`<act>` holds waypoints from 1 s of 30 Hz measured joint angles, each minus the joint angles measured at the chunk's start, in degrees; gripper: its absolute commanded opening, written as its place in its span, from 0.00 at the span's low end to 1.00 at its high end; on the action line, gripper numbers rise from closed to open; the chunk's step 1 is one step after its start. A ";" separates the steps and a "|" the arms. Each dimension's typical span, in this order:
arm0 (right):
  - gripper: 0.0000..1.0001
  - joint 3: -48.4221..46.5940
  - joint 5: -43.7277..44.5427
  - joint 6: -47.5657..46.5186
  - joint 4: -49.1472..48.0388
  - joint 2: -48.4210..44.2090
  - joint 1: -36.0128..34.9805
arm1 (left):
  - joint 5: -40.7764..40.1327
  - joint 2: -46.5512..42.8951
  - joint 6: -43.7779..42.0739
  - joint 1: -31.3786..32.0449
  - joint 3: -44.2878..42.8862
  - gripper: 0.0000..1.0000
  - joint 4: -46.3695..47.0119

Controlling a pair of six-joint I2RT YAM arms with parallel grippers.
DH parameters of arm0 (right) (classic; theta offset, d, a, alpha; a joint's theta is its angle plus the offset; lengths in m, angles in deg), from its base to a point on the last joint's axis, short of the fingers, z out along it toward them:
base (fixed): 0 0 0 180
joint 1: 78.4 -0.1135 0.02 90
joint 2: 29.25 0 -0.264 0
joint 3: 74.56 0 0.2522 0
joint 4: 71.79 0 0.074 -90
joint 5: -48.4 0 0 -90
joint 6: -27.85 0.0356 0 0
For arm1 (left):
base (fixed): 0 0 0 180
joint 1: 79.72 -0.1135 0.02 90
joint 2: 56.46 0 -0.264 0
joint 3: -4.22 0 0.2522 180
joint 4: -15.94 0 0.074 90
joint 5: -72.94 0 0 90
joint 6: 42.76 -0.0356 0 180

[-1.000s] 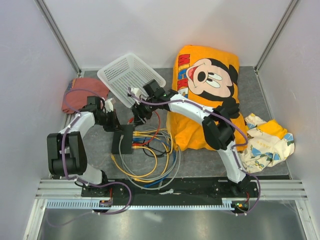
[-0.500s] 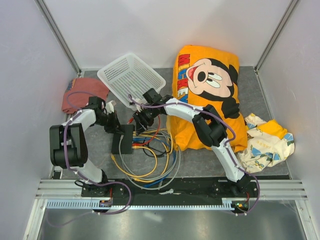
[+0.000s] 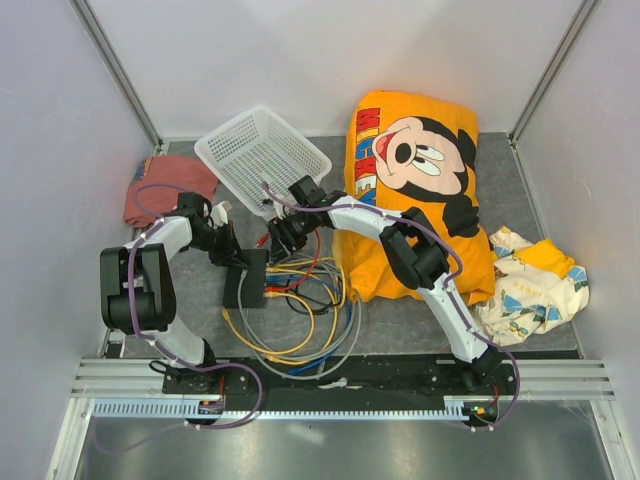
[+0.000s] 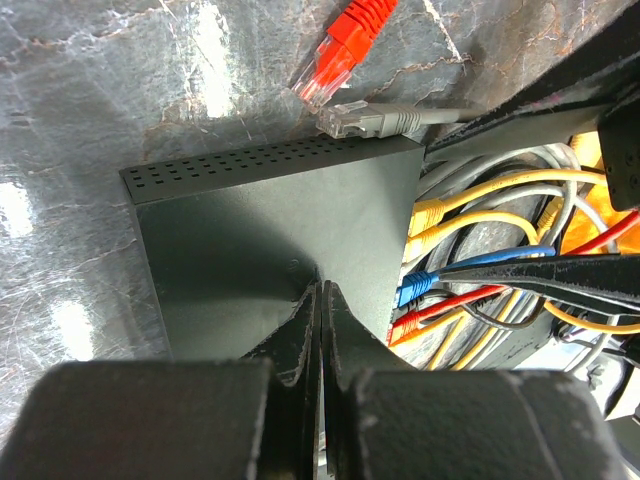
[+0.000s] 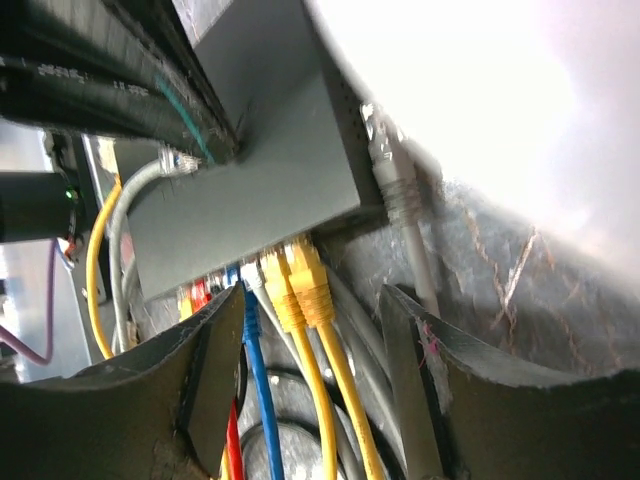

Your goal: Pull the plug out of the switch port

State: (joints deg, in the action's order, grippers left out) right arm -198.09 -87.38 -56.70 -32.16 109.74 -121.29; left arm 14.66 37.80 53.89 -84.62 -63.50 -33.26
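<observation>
Switch [image 3: 245, 278] in left half of worktop [image 3: 400, 325], toward near edge. My left claw [image 4: 318, 300] pinched closed, tips on switch top; I'd pin it down. Right claw [image 5: 315, 350] wide, straddling yellow plugs [image 5: 300, 285]. I'd grip one plug body, pull straight out.

Switch [image 4: 270, 230] is showing matte blk, w/ a dotted vent strip along one edge. In its ports, yellow plugs [image 4: 425, 215], blue plug [image 4: 410, 292] and red plug [image 4: 402, 328] are showing. Loose red plug [image 4: 345, 45] is reading bright orange-red, loose grey plug [image 4: 370, 120] pale w/ a clear tip. Mat [image 4: 90, 100] is showing grey marbling. Basket [image 3: 250, 150] is looking white mesh. Pillow [image 3: 400, 250] is glowing orange w/ a Mickey print. L cloth [image 3: 175, 172] is reading dull red, maybe striped. R cloth [image 3: 535, 285] is showing cream w/ yellow/blue print.
</observation>
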 measured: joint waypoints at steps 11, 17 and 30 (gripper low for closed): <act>0.56 -0.85 -0.70 2.67 -4.57 1.64 0.00 | 0.02 0.00 0.00 0.00 0.00 0.02 -0.02; 0.52 -0.83 -0.74 2.73 -4.66 1.64 0.00 | 0.00 0.00 0.00 0.00 -0.04 0.02 -0.07; 0.46 0.33 -3.21 2.73 -6.58 1.64 0.02 | 0.00 0.00 0.00 0.00 -0.04 0.02 -0.07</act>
State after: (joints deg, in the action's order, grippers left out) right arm -197.77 -90.59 -53.97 -38.74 111.38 -121.27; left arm 14.66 37.80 53.89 -84.62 -63.54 -33.33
